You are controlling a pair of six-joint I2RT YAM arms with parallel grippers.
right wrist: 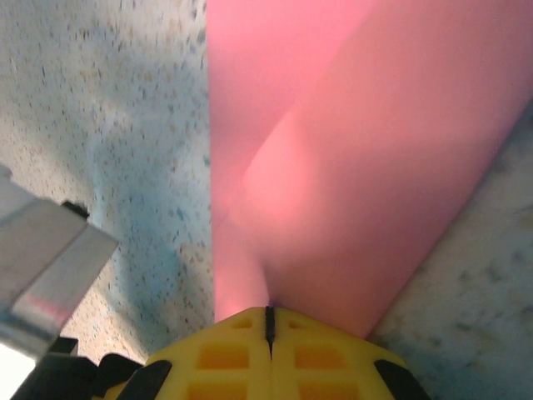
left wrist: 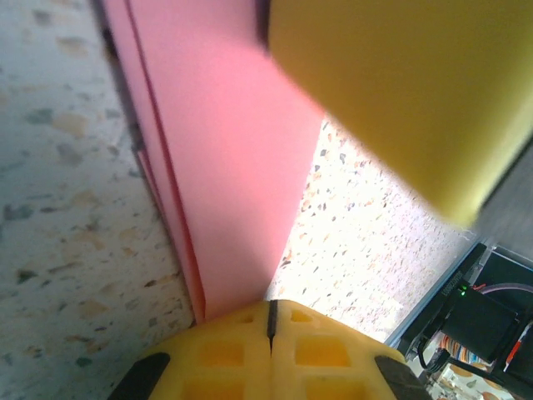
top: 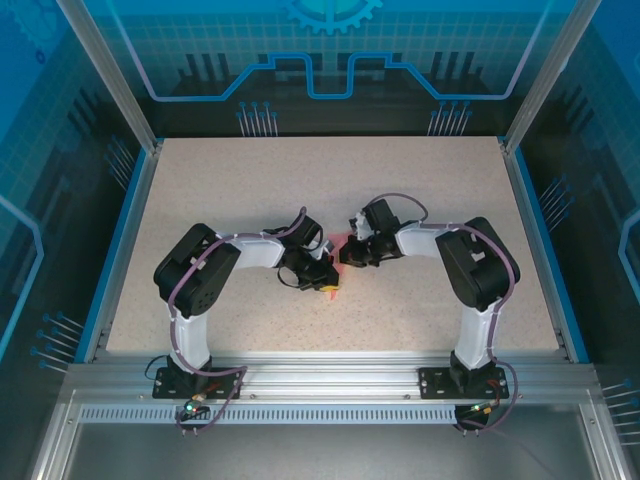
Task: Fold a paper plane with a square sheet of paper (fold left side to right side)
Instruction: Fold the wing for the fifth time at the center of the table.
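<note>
The pink paper [right wrist: 350, 150], creased and blurred, runs from the right gripper [right wrist: 268, 321], which apparently pinches it over the speckled table [right wrist: 100, 100].

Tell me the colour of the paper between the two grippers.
Salmon pink, plain and unmarked; the paper shows best in the right wrist view.

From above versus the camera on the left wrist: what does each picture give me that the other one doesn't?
The top view takes in the black-and-white left robot arm and right robot arm, the wide speckled beige tabletop and the silver aluminium frame at its near edge. The left wrist view gives close detail: the stacked layered edges of the salmon-pink folded sheet of paper, pinched in the shut yellow left end effector. Both views share the pink paper, yellow fingers and speckled table.
</note>
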